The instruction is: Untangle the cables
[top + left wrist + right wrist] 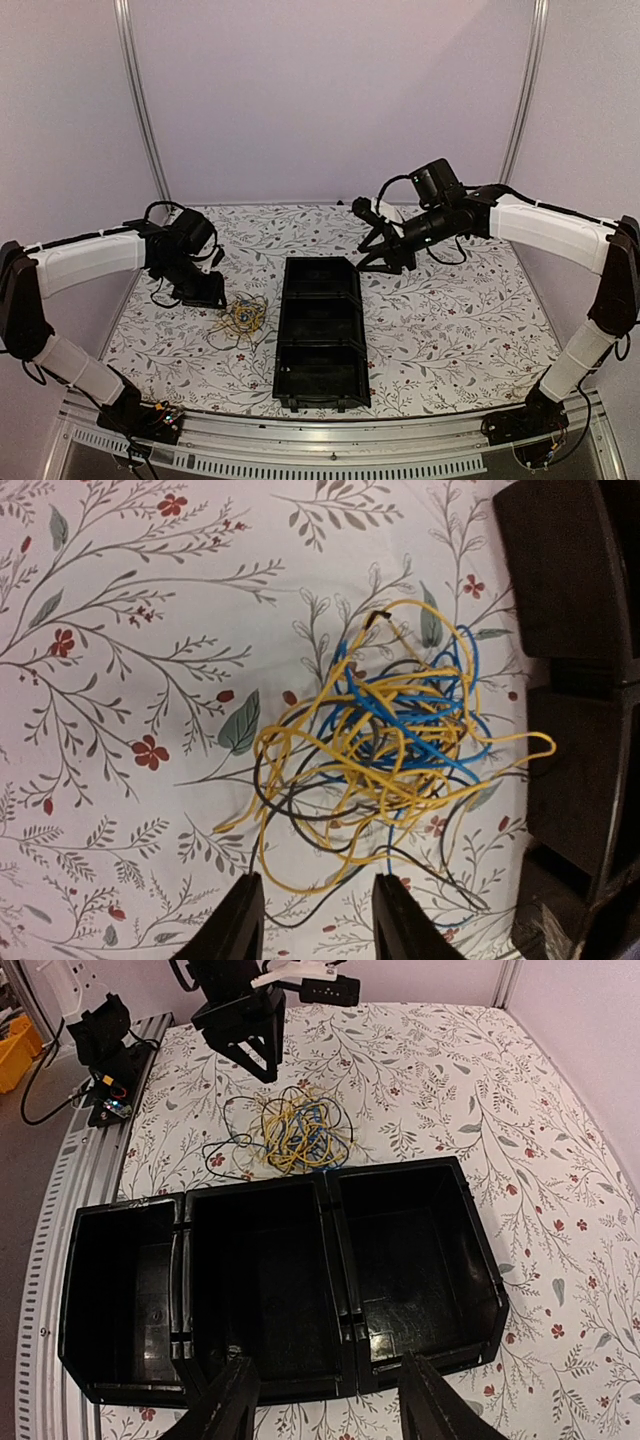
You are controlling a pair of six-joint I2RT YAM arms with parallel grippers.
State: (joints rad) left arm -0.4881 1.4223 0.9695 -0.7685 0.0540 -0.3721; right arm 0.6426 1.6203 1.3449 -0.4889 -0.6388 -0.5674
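Note:
The cables (390,740) lie in one tangled bunch of thin yellow, blue and dark wires on the floral tablecloth, just left of the black tray (322,335). The bunch also shows in the top view (243,318) and the right wrist view (300,1135). My left gripper (315,920) is open and empty, hovering over the bunch's near edge, with nothing between its fingertips. My right gripper (325,1405) is open and empty, above the tray's right side, its fingers partly spread.
The tray (270,1210) has three empty compartments in a row. The left arm (245,1010) stands behind the bunch in the right wrist view. A metal rail (330,455) runs along the table's near edge. A yellow bin (15,1050) sits off the table.

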